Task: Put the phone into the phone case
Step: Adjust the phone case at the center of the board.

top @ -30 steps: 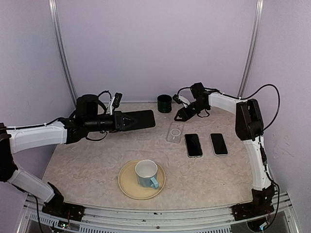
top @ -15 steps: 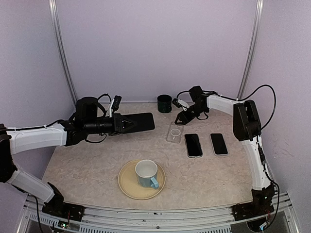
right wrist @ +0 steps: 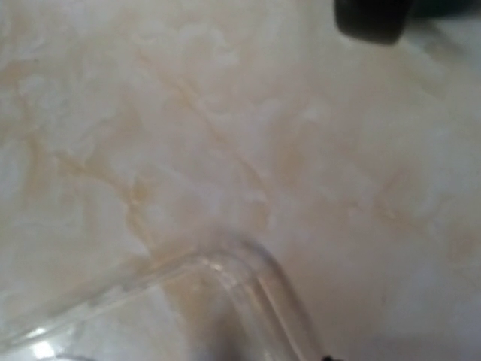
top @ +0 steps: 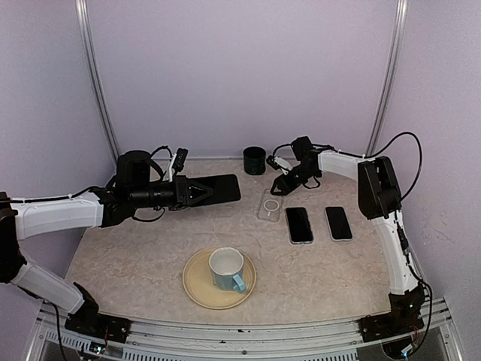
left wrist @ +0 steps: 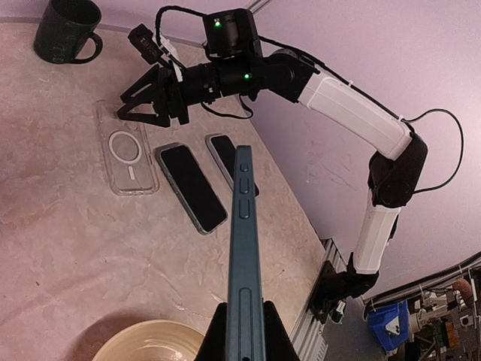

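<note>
Top external: your left pincer [top: 197, 191], clenched on the phone [top: 224, 186], has the phone case [top: 270, 205] lying rightward, long axis near-to-far, with the right pincer [top: 281, 183] spread empty over its far end.

counter [top: 135, 256]: beige, marbled
back: dark mug [top: 255, 160]
centre: clear case [top: 270, 204], flat
beside case: left phone [top: 299, 224], right phone [top: 339, 222], apart
front: tan plate [top: 190, 279]

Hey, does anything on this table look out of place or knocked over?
Nothing is spilled or broken. The only odd one is a phone held off the table, gripped in the left claw, while the case and two other phones lie flat.
</note>
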